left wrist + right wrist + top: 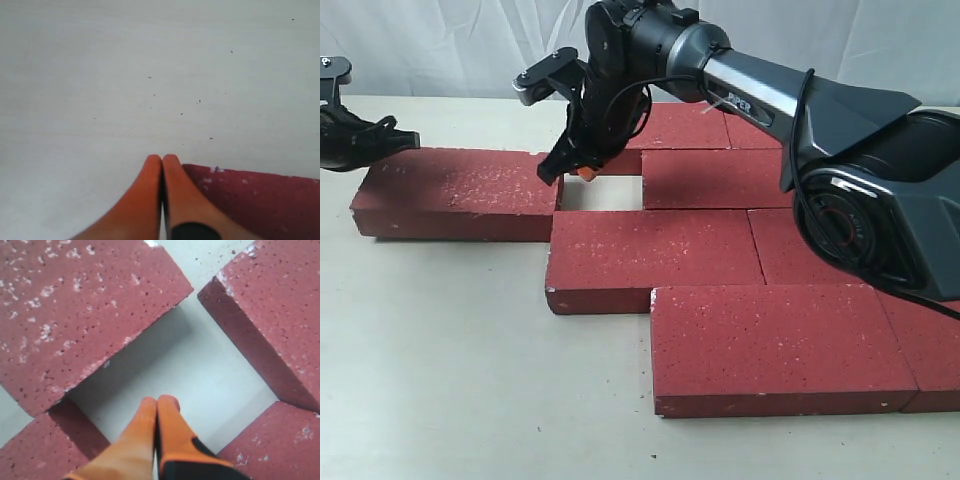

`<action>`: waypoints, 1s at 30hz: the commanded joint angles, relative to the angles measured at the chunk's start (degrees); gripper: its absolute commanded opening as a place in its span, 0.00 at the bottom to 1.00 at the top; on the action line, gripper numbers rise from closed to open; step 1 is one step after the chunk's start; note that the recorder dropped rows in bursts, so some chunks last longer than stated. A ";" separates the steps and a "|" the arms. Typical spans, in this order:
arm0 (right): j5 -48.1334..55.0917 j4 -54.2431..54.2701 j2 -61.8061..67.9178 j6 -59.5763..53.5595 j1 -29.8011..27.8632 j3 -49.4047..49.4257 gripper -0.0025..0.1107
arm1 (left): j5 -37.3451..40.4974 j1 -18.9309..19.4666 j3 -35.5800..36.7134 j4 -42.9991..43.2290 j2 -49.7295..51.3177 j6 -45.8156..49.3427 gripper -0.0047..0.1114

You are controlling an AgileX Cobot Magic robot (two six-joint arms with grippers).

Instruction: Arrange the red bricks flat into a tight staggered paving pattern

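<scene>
Several red bricks lie flat in staggered rows. One brick [455,190] sits apart at the left, with a middle brick [650,255] and a front brick [775,345] to its right. Between the left brick and a back-row brick [715,178] is a bare gap [605,192]. My right gripper [586,173] hangs over that gap, shut and empty; in the right wrist view its tips [160,401] are above the bare table between brick corners [75,305] [280,305]. My left gripper [400,140] hovers at the left brick's far end, shut [162,159], beside a brick corner [260,200].
Pale table [450,380] extends in front and to the left of the bricks. The right arm's bulky body [880,190] hangs over the right-hand bricks. A pale curtain [440,40] backs the scene.
</scene>
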 commanded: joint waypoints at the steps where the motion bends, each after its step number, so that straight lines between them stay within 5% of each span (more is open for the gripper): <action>1: 3.88 6.00 -0.08 -2.56 0.08 -0.27 0.01 | 1.28 1.16 -0.11 -0.37 -0.05 -0.25 0.04; 6: 7.61 19.23 -0.08 -18.16 2.84 -0.27 0.01 | 2.92 3.36 -0.11 -0.37 -0.05 -0.25 0.04; 14: 0.08 9.90 0.95 -18.32 7.78 -0.27 0.01 | 5.14 3.33 -0.11 -0.17 -0.05 -0.25 0.04; 30: -5.15 6.62 2.74 -17.50 7.80 -0.27 0.01 | 4.47 1.06 -0.11 -1.14 1.29 -0.26 0.04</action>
